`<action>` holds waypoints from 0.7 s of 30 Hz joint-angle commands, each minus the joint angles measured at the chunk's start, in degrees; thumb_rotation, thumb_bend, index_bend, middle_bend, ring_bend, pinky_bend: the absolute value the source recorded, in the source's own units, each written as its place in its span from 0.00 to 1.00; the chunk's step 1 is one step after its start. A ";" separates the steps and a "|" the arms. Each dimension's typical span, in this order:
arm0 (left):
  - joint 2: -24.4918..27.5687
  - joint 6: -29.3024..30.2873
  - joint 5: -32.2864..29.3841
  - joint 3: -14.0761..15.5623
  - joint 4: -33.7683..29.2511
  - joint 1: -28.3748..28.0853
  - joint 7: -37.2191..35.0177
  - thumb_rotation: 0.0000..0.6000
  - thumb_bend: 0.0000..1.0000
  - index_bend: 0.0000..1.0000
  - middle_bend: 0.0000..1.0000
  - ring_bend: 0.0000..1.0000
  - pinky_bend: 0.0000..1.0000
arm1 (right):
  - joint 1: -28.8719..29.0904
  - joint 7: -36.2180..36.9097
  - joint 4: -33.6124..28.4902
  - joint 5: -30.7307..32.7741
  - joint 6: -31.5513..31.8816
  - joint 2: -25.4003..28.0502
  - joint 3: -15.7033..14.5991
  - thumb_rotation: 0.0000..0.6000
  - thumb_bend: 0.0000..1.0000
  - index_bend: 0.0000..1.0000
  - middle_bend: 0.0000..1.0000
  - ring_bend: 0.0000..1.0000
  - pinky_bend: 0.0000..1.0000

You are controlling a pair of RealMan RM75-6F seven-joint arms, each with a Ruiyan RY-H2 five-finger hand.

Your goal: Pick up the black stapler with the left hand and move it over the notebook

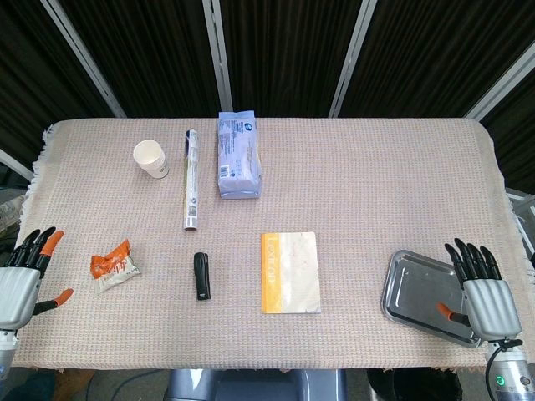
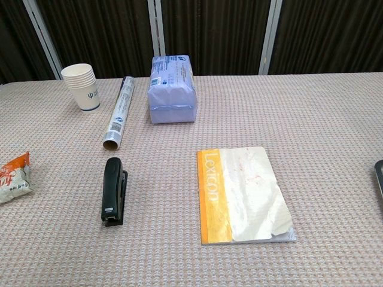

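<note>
Nearest, the left hand (image 1: pixel 21 280) hovers at the counter's (image 1: pixel 376 184) left edge, fingers apart and holding nothing; the right hand (image 1: pixel 483 292) likewise rests spread over a metal tray (image 1: pixel 414 288). The slim black plastic-and-metal stapler (image 2: pixel 113 190) lies just left of the orange-spined paper notebook (image 2: pixel 242 194), its long axis running near to far. It looks rigid and fairly weighty; grip across its middle.

The notebook (image 2: pixel 245 194), lower centre of the chest view, carries the word "Lexicon" in pale letters running down its orange spine strip. Print on the paper cup (image 2: pixel 82 86), the rolled tube (image 2: pixel 117 113) and the wrapped pack (image 2: pixel 172 88) is too small to read
</note>
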 commanded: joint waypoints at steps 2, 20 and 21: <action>0.15 -1.35 -0.41 0.11 -0.08 -0.53 0.25 1.00 0.07 0.00 0.12 0.03 0.19 | -0.07 0.25 -0.03 -0.03 0.06 0.06 -0.02 1.00 0.03 0.00 0.00 0.00 0.00; -6.49 -11.11 12.74 0.87 9.22 -14.74 -7.83 1.00 0.07 0.02 0.11 0.05 0.21 | -0.70 0.50 0.35 -2.26 1.79 -0.27 -0.59 1.00 0.03 0.00 0.00 0.00 0.00; -7.13 -11.74 12.98 1.06 9.69 -15.34 -8.18 1.00 0.07 0.02 0.11 0.05 0.20 | -0.67 0.50 0.40 -2.15 1.74 -0.33 -0.51 1.00 0.03 0.00 0.00 0.00 0.00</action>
